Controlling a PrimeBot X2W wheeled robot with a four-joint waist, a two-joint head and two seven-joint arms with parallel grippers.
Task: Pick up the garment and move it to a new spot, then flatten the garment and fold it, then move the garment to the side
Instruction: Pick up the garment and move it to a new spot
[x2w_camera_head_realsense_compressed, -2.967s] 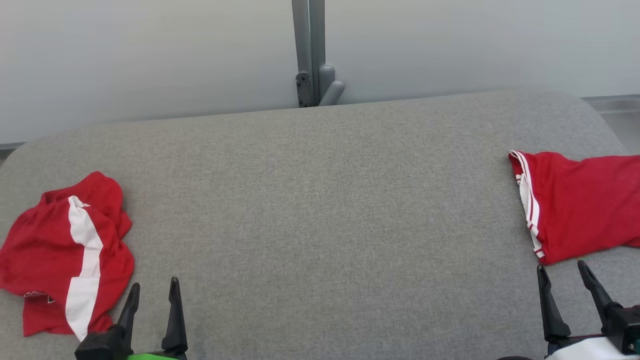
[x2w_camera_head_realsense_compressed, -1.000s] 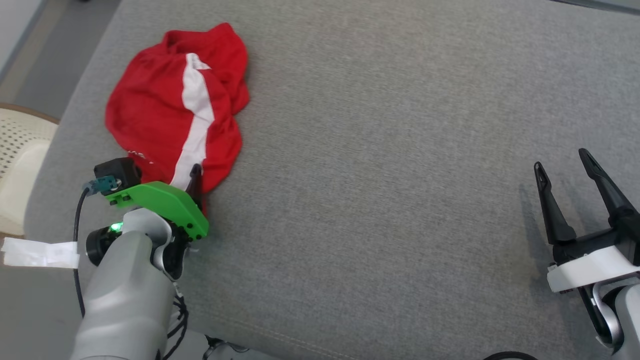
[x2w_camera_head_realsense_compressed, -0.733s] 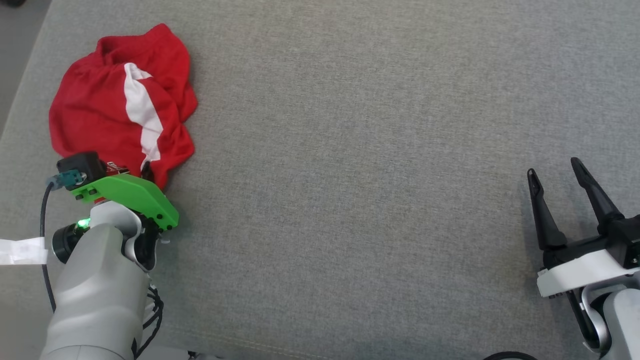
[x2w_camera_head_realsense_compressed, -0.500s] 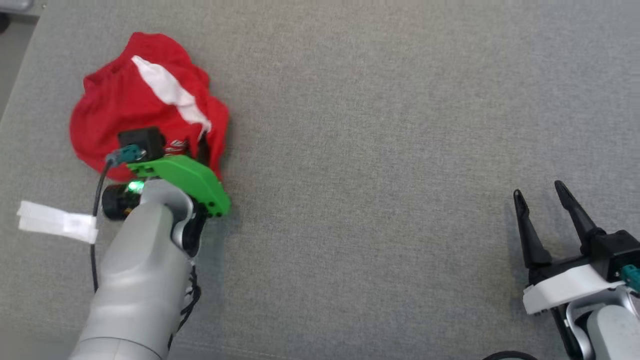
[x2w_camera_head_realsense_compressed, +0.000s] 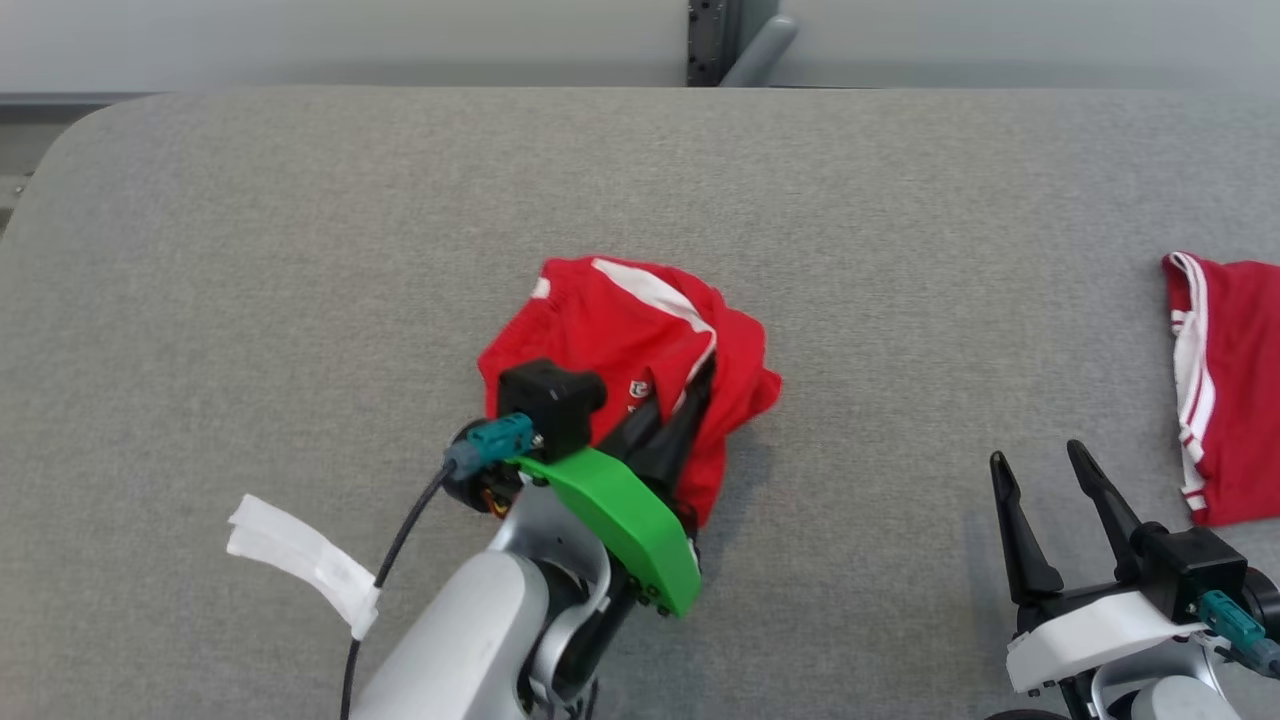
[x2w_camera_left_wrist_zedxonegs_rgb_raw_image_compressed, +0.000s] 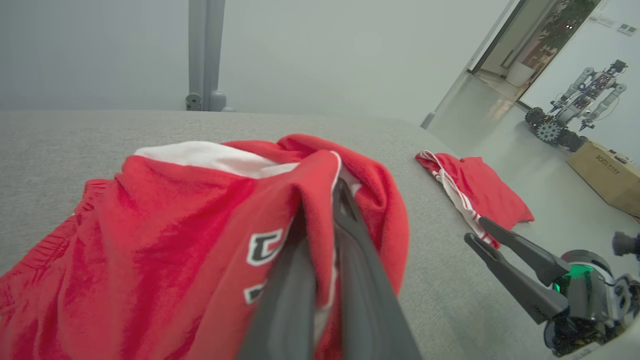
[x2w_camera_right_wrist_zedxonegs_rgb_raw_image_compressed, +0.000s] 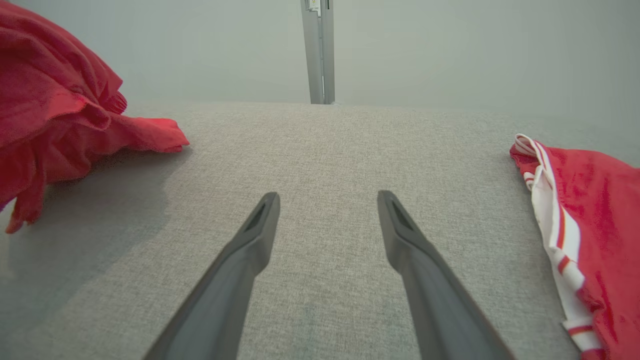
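The garment (x2w_camera_head_realsense_compressed: 620, 330) is a crumpled red piece with a white stripe, bunched near the middle of the grey padded table (x2w_camera_head_realsense_compressed: 250, 250). My left gripper (x2w_camera_head_realsense_compressed: 690, 385) is shut on its near right edge, and its green-covered wrist hides the cloth below. The left wrist view has red cloth (x2w_camera_left_wrist_zedxonegs_rgb_raw_image_compressed: 175, 225) pinched between the two dark fingers, with my left gripper (x2w_camera_left_wrist_zedxonegs_rgb_raw_image_compressed: 325, 195) wrapped in it. My right gripper (x2w_camera_head_realsense_compressed: 1036, 455) stands open over bare table at the lower right, holding nothing. From the right wrist, my open right gripper (x2w_camera_right_wrist_zedxonegs_rgb_raw_image_compressed: 327, 196) has the garment (x2w_camera_right_wrist_zedxonegs_rgb_raw_image_compressed: 50, 100) off to its left.
A second red garment with white stripes (x2w_camera_head_realsense_compressed: 1235, 380) lies flat at the table's right end, close to my right gripper. A white tape tag (x2w_camera_head_realsense_compressed: 300, 560) hangs from the left arm's cable. A grey post (x2w_camera_head_realsense_compressed: 720, 40) stands behind the table. Another robot (x2w_camera_left_wrist_zedxonegs_rgb_raw_image_compressed: 575, 110) and a cardboard box (x2w_camera_left_wrist_zedxonegs_rgb_raw_image_compressed: 605, 175) are on the floor beyond.
My left gripper closed on the garment's edge at the table's left end and carried it to the middle. The head view has swung as well. The right gripper stayed open.
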